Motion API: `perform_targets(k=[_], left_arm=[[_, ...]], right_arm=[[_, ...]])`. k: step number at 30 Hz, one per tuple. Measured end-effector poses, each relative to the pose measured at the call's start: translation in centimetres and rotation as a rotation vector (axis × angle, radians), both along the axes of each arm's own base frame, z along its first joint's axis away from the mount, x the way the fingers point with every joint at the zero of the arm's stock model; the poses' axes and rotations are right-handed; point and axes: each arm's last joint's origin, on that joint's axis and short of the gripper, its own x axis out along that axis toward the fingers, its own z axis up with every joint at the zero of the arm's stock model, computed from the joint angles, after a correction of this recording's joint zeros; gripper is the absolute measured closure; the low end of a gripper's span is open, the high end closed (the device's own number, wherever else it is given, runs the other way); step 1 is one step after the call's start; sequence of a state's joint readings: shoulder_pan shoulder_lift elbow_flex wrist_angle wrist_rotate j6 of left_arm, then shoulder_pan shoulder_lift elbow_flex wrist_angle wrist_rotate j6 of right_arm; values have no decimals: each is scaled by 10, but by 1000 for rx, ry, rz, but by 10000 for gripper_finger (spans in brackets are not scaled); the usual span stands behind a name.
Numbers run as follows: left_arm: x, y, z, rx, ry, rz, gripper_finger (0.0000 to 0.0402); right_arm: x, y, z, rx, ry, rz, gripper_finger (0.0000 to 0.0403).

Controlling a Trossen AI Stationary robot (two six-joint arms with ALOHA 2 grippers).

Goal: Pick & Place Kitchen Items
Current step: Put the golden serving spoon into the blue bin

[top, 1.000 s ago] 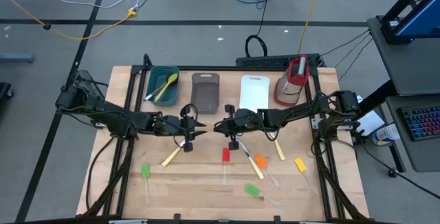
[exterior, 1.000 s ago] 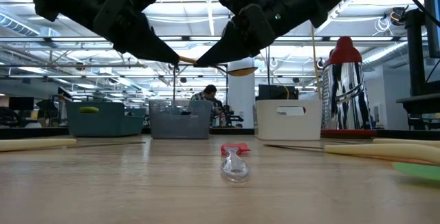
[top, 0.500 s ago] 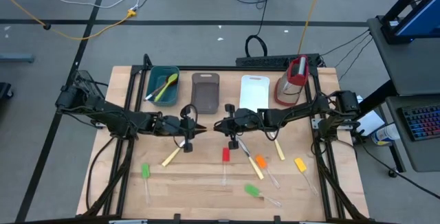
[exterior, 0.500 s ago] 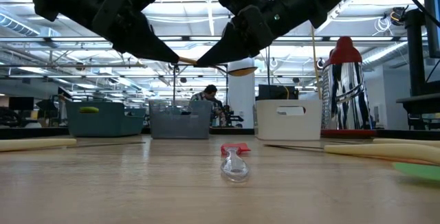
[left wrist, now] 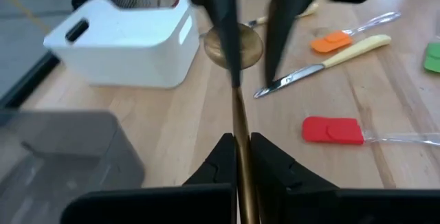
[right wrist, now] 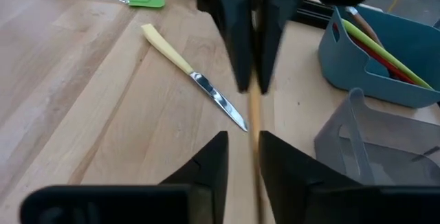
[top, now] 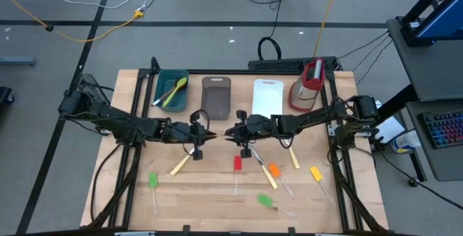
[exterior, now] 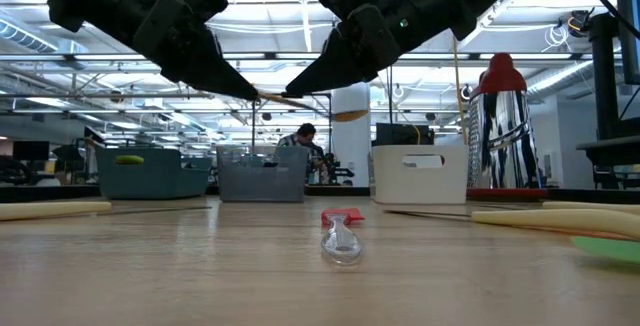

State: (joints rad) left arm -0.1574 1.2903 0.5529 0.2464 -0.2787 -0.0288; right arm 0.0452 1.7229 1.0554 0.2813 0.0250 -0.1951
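Gold metal spoon [top: 217, 134]: in the high view it hangs in the air over the middle of the wooden table [top: 130, 185], between the two dark grippers that meet tip to tip. The left gripper [top: 205, 136] reaches in from the left and the right gripper [top: 230, 132] from the right. The spoon itself is a thin streak here, hard to make out. A teal plastic tub [top: 172, 87], a grey plastic tub [top: 215, 95] and a white plastic tub [top: 268, 97] stand in a row just beyond the grippers

In the low view the spoon [exterior: 300, 100] lies nearly level, well above the tabletop. Its long axis runs along the line between the arms, with the handle end at the left gripper [exterior: 250, 94]. The bowl hangs under the right gripper [exterior: 295, 91], on that arm's side

In the left wrist view the left gripper [left wrist: 238, 141] is pinched tight on the spoon's handle [left wrist: 239, 124], which runs straight out from between its fingers to the bowl. The right gripper [left wrist: 253, 76] faces it with daylight between its fingers, and the handle lies along one finger only

In the right wrist view the right gripper [right wrist: 240, 141] stands narrowly parted. The handle [right wrist: 256, 114] passes through the gap close to one finger, and nothing looks clamped. The left gripper [right wrist: 253, 86] closes on it from opposite

My reading is that the spoon is now the left arm's to carry: the right fingers need only back off along the spoon's axis, clear of the bowl, before the left arm swings it away
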Motion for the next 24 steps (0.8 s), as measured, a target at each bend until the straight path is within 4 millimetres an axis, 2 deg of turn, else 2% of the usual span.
perform_targets(k=[7, 15, 19, 24], left_arm=[[-6, -5, -7, -73, 65, 96, 391], [-19, -14, 4, -89, 22, 213, 392], [-34, -10, 14, -106, 0, 321, 391], [-59, 4, 23, -26, 6, 519, 391]], right_arm=[[0, 3, 0, 7, 1, 5, 283], [-1, 11, 0, 67, 3, -3, 278], [-1, 11, 0, 78, 4, -9, 283], [-1, 11, 0, 78, 3, -10, 286]])
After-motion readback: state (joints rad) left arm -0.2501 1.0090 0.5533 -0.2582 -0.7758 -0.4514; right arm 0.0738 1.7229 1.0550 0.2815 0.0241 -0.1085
